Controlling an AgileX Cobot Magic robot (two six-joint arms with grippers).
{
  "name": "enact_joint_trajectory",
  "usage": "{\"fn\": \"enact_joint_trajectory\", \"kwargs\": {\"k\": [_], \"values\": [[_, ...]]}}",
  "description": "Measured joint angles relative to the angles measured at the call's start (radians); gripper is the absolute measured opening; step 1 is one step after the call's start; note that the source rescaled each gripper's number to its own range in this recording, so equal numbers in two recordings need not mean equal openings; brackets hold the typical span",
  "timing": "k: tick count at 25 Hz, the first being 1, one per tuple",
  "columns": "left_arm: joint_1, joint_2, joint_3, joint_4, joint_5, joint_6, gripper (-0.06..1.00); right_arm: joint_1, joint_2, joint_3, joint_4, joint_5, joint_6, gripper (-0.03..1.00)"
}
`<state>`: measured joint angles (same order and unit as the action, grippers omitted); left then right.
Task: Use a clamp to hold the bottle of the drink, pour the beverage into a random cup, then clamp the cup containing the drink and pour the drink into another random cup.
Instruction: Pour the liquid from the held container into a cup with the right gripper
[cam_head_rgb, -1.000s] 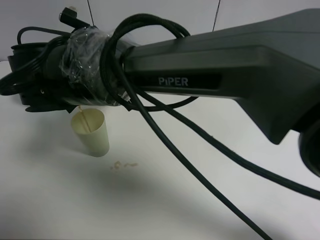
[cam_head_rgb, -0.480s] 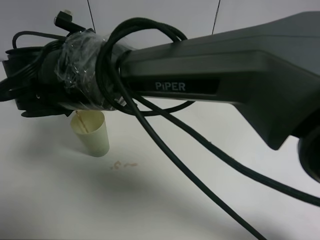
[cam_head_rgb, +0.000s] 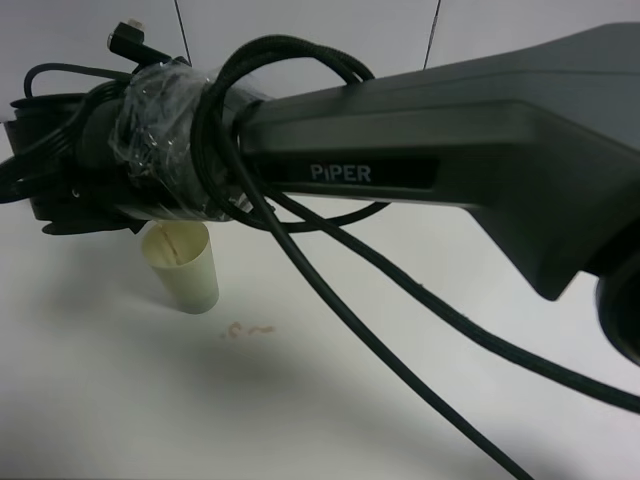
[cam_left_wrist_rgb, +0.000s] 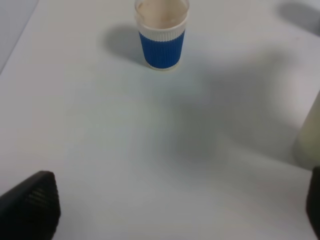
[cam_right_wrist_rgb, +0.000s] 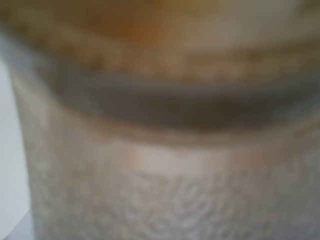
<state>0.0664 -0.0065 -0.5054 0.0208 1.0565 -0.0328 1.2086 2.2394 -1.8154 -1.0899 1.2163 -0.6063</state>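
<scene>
Right up close in the high view: big black arm with PIPER on it, black cables looped round it, clear film round its wrist. At its tip, right clamp squeezed shut on the rim of a cup, seen only as a brown blur in the right wrist view. On the white table, a few brown drops. Just behind them, tall pale cup standing up, thin brown drink falling into it. Left clamp wide open, holding nothing, pale cup at one side, blue cup farther off, standing apart.
</scene>
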Motion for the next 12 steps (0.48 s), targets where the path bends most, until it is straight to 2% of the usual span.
{"fn": "enact_joint_trajectory", "kwargs": {"k": [12], "values": [[0.000, 0.000, 0.000, 0.000, 0.000, 0.000, 1.00, 0.001, 0.000, 0.000, -0.075, 0.000, 0.000, 0.01]]}}
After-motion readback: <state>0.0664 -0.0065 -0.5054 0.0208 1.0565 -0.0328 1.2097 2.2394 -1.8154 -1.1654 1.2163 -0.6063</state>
